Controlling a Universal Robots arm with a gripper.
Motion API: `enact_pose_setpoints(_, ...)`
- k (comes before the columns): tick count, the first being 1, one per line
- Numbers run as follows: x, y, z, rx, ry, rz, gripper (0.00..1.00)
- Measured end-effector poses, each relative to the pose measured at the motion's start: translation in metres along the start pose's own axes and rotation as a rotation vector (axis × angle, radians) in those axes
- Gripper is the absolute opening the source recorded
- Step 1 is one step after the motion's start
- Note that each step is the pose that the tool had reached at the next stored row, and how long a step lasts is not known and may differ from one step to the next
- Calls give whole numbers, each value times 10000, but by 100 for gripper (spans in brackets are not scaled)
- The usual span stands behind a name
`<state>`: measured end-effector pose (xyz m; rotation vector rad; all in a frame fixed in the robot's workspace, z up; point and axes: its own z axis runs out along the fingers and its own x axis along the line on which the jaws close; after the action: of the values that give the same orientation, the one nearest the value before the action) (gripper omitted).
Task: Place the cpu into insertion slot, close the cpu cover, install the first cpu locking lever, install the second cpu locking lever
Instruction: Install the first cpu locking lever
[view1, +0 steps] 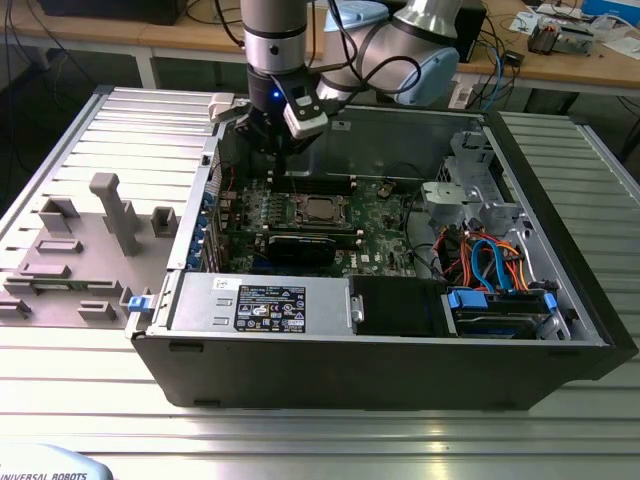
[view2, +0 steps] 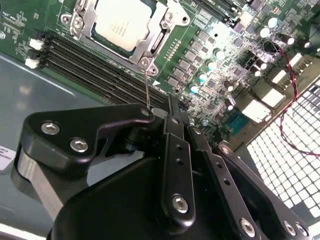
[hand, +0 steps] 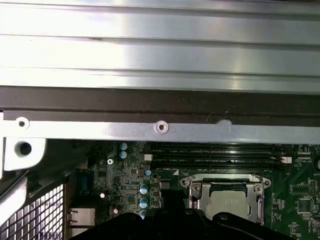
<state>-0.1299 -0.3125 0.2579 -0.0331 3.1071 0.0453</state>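
The cpu (view1: 320, 209) lies in the insertion slot (view1: 318, 222) near the middle of the green motherboard, its silver top (view2: 122, 22) showing through the window of the cpu cover (view2: 161, 30), which lies flat around it. In the first wrist view the cpu (hand: 231, 202) sits inside the same metal frame (hand: 225, 181). A thin locking lever (view2: 146, 87) stands up from the socket's corner, and its tip ends beside my fingertips. My gripper (view1: 281, 155) (view2: 172, 102) hangs just behind the socket, toward the exterior view's left, with its fingers together. Whether they touch the lever I cannot tell.
Black memory slots (view2: 95, 60) run along the socket. The case's rear wall (hand: 160, 127) rises close behind my gripper. A silver power supply (view1: 260, 300) fills the front of the case. A drive cage with blue and orange cables (view1: 490, 265) stands at the exterior view's right. Grey fixture blocks (view1: 110, 210) stand outside the case.
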Motion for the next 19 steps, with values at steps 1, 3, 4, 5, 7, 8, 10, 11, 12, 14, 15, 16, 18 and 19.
enact_pose_setpoints(1, -6, 3, 0, 0, 1, -3, 11)
enact_pose_setpoints(3, -35, 6, 1, 1, 1, -10, 11)
enact_pose_setpoints(4, -46, 6, 2, 0, 1, -10, 11)
enact_pose_setpoints(5, -58, 6, 2, 0, 1, -10, 11)
enact_pose_setpoints(7, -94, 5, 4, 1, 1, -10, 11)
enact_pose_setpoints(8, -115, 5, 4, 1, 1, -10, 11)
enact_pose_setpoints(10, -222, 3, 12, 1, 1, -9, 11)
enact_pose_setpoints(11, -255, 2, 15, 1, 2, -10, 11)
enact_pose_setpoints(12, -287, 1, 20, 0, 0, -12, 11)
enact_pose_setpoints(14, -359, -1, 33, 0, 3, -10, 11)
enact_pose_setpoints(15, -390, -2, 43, 0, 4, -10, 11)
enact_pose_setpoints(16, -411, -3, 52, -1, 4, -12, 11)
enact_pose_setpoints(18, -459, -4, 73, -9, 6, 0, 11)
enact_pose_setpoints(19, -482, -6, 90, -95, 4, 27, 11)
